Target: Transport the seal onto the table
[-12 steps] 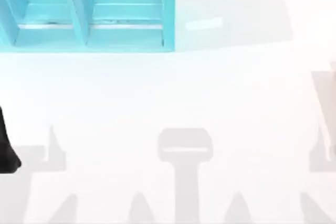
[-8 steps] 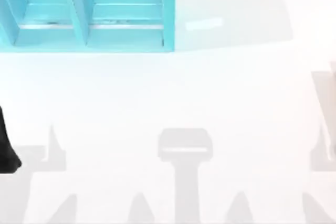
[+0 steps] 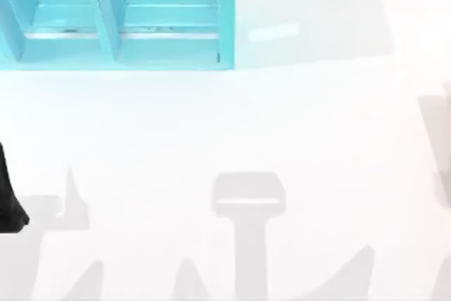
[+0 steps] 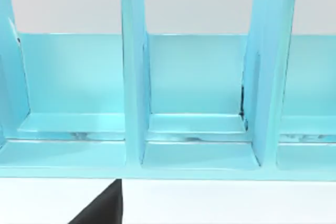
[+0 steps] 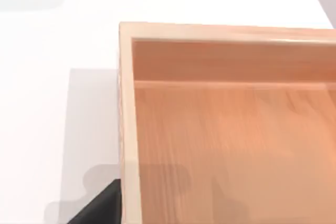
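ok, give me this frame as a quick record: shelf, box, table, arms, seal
shelf: turquoise shelf with compartments, far left of the table
box: open wooden box on the white surface, seen from the right wrist
left arm: dark part at the table's left edge, facing the shelf
seal: cannot place it from these views

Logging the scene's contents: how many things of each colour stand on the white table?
Turquoise-blue: 1, the shelf unit.
Light wood: 1, the open wooden box.
Total: 2 on the table.
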`<act>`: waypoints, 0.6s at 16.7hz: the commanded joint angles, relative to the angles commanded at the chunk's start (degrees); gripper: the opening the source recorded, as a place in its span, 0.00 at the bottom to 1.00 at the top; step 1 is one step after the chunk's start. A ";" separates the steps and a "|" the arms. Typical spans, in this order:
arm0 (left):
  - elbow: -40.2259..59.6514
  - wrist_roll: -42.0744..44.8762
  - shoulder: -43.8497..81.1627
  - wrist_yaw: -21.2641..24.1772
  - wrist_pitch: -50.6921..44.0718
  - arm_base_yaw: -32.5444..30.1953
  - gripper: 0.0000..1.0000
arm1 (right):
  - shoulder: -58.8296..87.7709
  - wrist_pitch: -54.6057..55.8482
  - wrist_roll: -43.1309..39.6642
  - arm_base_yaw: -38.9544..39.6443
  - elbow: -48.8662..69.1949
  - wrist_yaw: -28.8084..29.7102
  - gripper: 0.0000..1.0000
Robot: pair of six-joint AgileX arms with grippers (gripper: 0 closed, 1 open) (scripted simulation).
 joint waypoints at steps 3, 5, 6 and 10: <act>0.00 0.00 0.00 0.00 0.00 0.00 1.00 | 16.68 -11.01 -4.20 -4.98 12.78 0.13 1.00; 0.00 0.00 0.00 0.00 0.00 0.00 1.00 | 26.09 -18.50 -7.32 -8.04 21.26 0.32 1.00; 0.00 0.00 0.00 0.00 0.00 0.00 1.00 | 30.95 -22.04 -8.90 -9.43 25.26 0.39 1.00; 0.00 0.00 0.00 0.00 0.00 0.00 1.00 | 49.56 -34.60 -14.88 -14.06 39.00 0.37 1.00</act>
